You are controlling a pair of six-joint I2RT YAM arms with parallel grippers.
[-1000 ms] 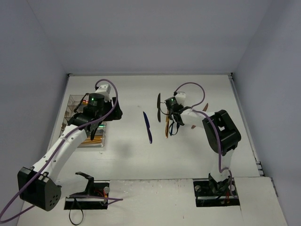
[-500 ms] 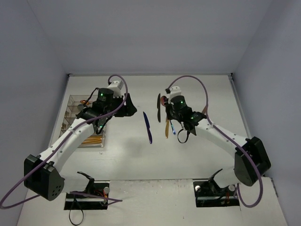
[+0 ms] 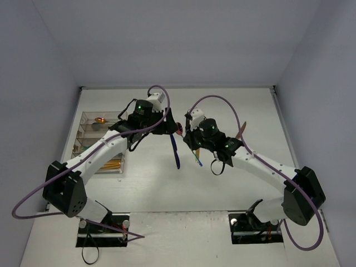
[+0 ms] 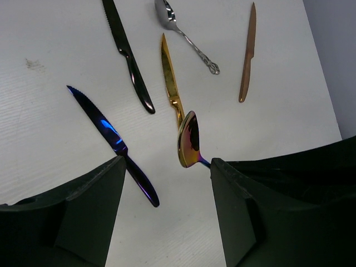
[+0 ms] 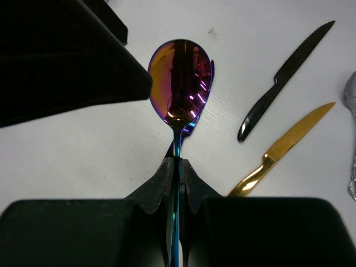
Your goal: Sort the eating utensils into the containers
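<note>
**Arms meet over the blue knife: spoon handover shaping up**

Both your arms are in the middle now. A second back the left arm is over the tray (image 3: 83,115), well to the left of the blue knife (image 3: 176,153), and the right arm is folded up on the knife's right side. Now each has swung inward and they face each other above the knife's far end.

Your right claw (image 5: 179,167) is clamped tight on the handle of the iridescent spoon (image 5: 181,80). It holds the spoon clear of the counter (image 3: 222,105), bowl pointed at the left arm. Your left claw (image 4: 167,164) stands wide open with nothing in it, and its wrist view shows the spoon's bowl sitting right in the gap between its fingers.

That reads as a pass, right to left, so the left arm can carry the spoon back to the tray. You're not there yet, because no left finger is touching the spoon.

The blue knife lies flat on the counter. So do the black knife (image 4: 128,55), gold knife (image 4: 171,83), silver spoon (image 4: 186,33) and copper knife (image 4: 247,53) beside it, all unsorted.
</note>
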